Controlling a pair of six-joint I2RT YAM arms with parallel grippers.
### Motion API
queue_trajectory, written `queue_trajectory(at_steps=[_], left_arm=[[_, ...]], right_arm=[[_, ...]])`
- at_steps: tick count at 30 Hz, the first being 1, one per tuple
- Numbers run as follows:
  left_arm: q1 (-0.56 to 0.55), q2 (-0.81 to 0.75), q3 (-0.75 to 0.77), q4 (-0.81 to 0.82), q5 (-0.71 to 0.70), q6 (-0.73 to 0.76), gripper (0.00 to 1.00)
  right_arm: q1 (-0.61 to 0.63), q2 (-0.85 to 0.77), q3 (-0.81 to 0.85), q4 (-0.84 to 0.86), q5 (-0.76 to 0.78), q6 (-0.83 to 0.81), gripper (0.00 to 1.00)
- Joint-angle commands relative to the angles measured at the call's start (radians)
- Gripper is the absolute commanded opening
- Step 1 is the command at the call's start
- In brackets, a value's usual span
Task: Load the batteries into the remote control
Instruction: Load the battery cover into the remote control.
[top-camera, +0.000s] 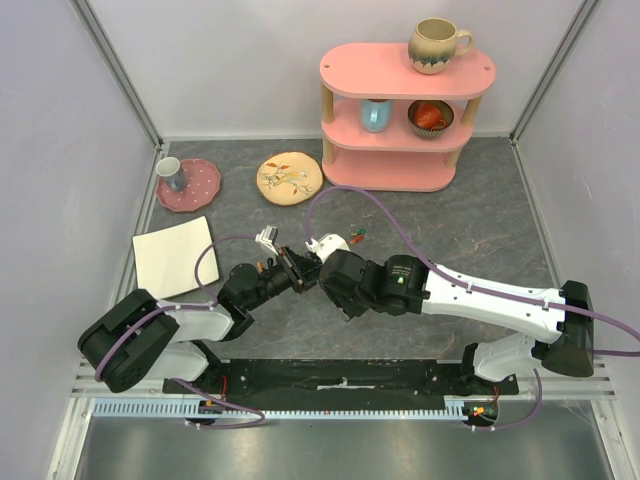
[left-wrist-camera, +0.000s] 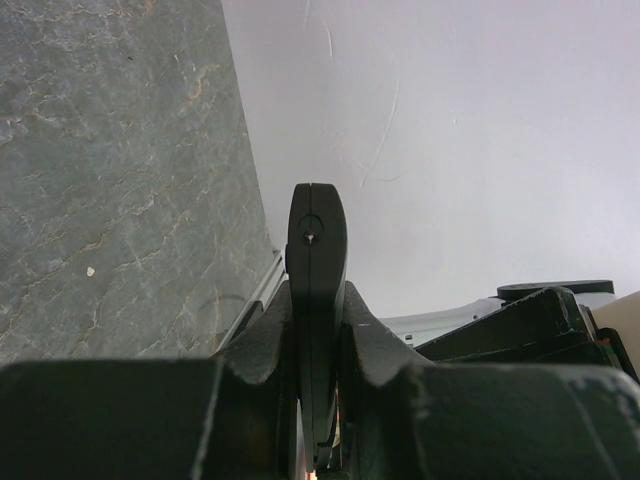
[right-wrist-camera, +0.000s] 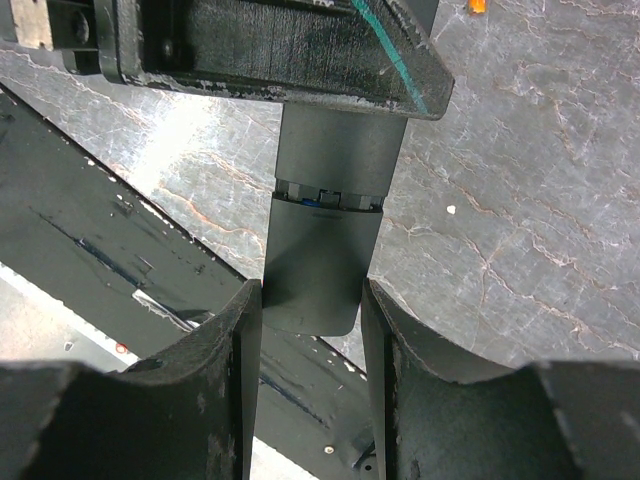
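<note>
left end effector (left-wrist-camera: 317, 305) closed on remote (left-wrist-camera: 317, 235) seen edge-on, right end effector (right-wrist-camera: 312, 300) gripping the remote's free end by both sides, both over the desk (top-camera: 470, 215), loose batteries (top-camera: 358, 237) lying on desk just beyond, toward pink shelf (top-camera: 380, 70)

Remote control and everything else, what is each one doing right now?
remote control: held up between both grippers.
left gripper: shut on the remote control.
right gripper: shut on the remote control.
batteries: lying loose on the table.
mug: upright on top of the shelf.
cup: upright on the pink plate.
</note>
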Motion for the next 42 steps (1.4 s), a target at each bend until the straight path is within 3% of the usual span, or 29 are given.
queue_trajectory(at_steps=[1, 42], left_arm=[[-0.004, -0.047, 0.046, 0.077, 0.011, -0.022, 0.02], [-0.027, -0.076, 0.068, 0.035, 0.125, 0.018, 0.02]], right_arm=[[0.004, 0.006, -0.014, 0.008, -0.005, 0.005, 0.26], [-0.02, 0.037, 0.024, 0.0, 0.021, -0.028, 0.26]])
